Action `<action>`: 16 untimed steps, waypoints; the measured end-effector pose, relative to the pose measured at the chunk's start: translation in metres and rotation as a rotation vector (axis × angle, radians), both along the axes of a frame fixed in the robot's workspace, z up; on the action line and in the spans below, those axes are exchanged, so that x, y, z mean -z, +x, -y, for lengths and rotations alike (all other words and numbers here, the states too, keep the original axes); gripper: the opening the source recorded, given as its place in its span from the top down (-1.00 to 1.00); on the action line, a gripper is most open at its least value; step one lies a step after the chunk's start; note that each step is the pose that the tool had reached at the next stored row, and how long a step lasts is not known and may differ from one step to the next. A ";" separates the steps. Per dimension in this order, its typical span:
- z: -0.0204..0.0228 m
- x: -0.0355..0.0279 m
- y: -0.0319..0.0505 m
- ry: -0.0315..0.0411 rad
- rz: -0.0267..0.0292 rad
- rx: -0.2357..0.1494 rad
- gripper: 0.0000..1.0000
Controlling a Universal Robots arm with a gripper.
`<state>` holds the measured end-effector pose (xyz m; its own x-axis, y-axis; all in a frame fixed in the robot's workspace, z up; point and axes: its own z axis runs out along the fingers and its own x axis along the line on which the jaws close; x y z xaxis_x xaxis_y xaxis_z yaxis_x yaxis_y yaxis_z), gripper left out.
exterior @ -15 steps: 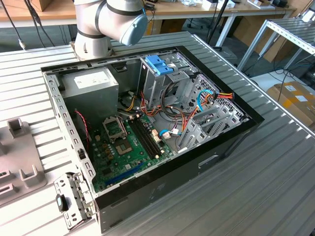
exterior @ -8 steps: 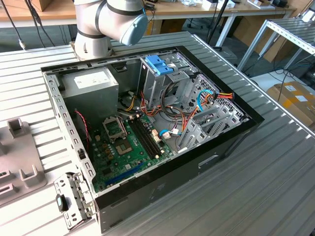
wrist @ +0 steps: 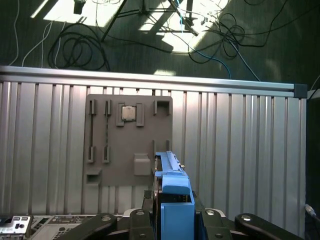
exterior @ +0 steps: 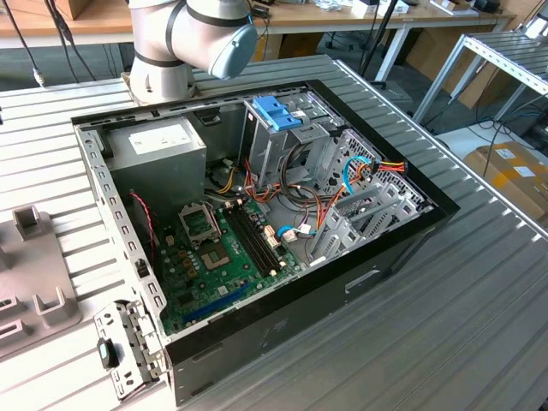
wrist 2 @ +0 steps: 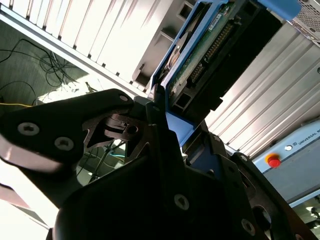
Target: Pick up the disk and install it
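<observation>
As I check the exterior view, the ribbed aluminium tabletop (exterior: 479,282) carries an open computer case (exterior: 342,291) lying on its side, with the green motherboard (exterior: 223,248) and the grey power supply (exterior: 158,145) exposed. A light-blue bracket (exterior: 278,111) sits on top of the grey metal cage (exterior: 265,150) inside the case. The arm (exterior: 188,38) rises behind the case's far edge. A grey fixture plate (exterior: 34,282) lies on the tabletop at the exterior view's left, and a loose perforated metal panel (exterior: 128,347) rests just beside the case's near corner. Wooden desks (exterior: 86,17) stand beyond the tabletop, and cardboard boxes (exterior: 514,171) sit on the floor at the exterior view's right.

In the second wrist view, I see the tool (wrist 2: 162,112) clenched on the disk (wrist 2: 200,65), gripping it at its blue end so that the dark drive and its blue carrier stick out past the fingers. Behind it run the tabletop's ribs, a grey box with a red button (wrist 2: 272,161), and loose cables (wrist 2: 30,65) on the floor.

In the first wrist view, the disk's (wrist: 172,187) blue carrier stands between the tool's fingers, seen against the edge of the fixture plate, which holds a small processor chip (wrist: 128,113). Past the tabletop's rim, the dark floor (wrist: 280,55) shows tangled cables and patches of sunlight (wrist: 165,30).
</observation>
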<state>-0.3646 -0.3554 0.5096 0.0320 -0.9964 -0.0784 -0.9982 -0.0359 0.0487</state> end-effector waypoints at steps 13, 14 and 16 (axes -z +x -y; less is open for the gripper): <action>0.0000 0.0001 0.0086 0.0000 -0.0001 0.000 0.25; 0.0000 0.0001 0.0092 0.0000 -0.0002 0.000 0.25; 0.0000 0.0001 0.0100 0.0000 -0.0002 0.000 0.25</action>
